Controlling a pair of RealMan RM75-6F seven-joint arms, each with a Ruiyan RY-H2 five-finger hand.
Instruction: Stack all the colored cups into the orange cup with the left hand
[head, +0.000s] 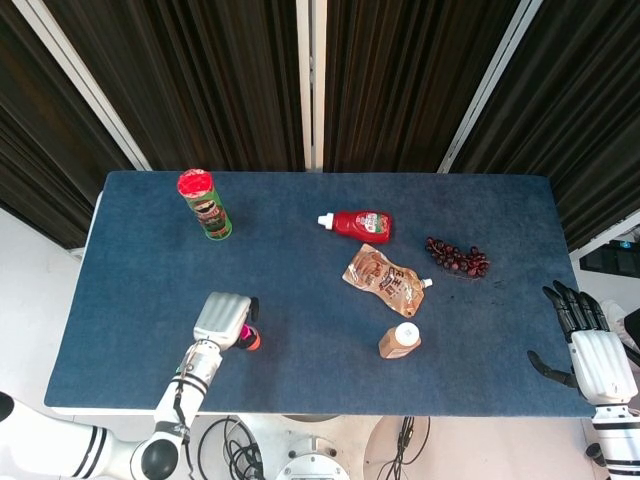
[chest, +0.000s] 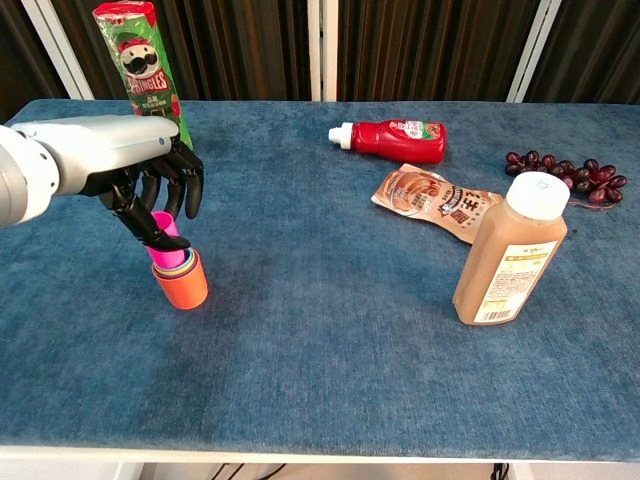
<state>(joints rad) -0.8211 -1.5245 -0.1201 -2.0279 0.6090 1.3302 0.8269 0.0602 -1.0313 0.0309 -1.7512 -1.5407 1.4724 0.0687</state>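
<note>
On the blue table (chest: 330, 330), left hand (chest: 150, 185) grips pink cup (chest: 163, 240) in orange cup (chest: 182, 285).

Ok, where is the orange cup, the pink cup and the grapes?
orange cup (chest: 181, 287), chest view, on its outer side wall.
pink cup (chest: 163, 225), chest view, on its rim sticking up from the stack.
grapes (chest: 568, 171), chest view, middle of the bunch.

Cup stack (chest: 180, 280) front-left on desk (chest: 330, 340); chips can (chest: 140, 55) behind it; ketchup (chest: 392, 140) back-center, pouch (chest: 435, 203) before it, bottle (chest: 508, 252) front-right, grapes (chest: 568, 174) far right.
</note>
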